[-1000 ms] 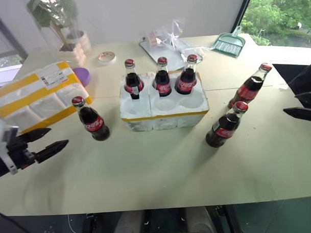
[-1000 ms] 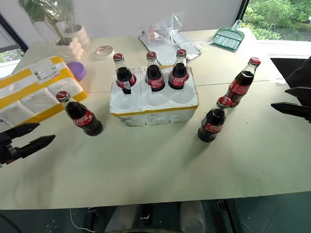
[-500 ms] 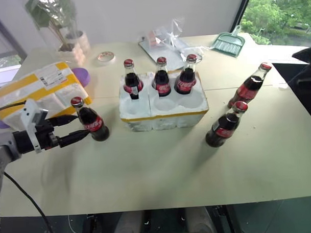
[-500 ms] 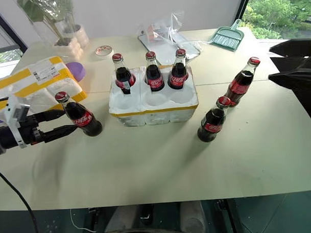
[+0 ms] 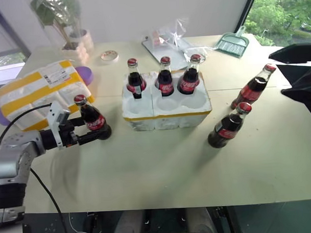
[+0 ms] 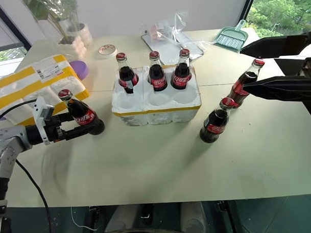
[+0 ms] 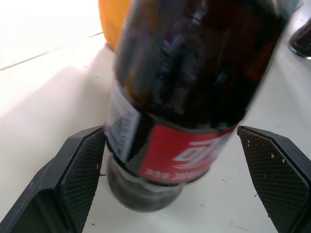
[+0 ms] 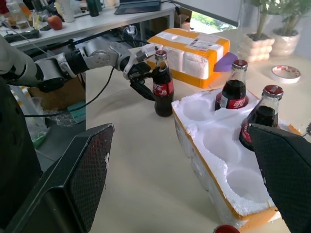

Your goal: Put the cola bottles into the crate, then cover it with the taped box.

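with open left gripper (image 5: 90, 130) astride small dark glass cola bottle (image 5: 92, 119) beside yellow-taped white foam box (image 5: 37, 92), close squarely low on label; right gripper (image 6: 248, 67) open too.

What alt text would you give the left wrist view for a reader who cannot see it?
A dark cola bottle with a red label stands upright on the pale table, between the two open black fingers of the left gripper, with a gap on one side. A yellow-taped box sits behind it.
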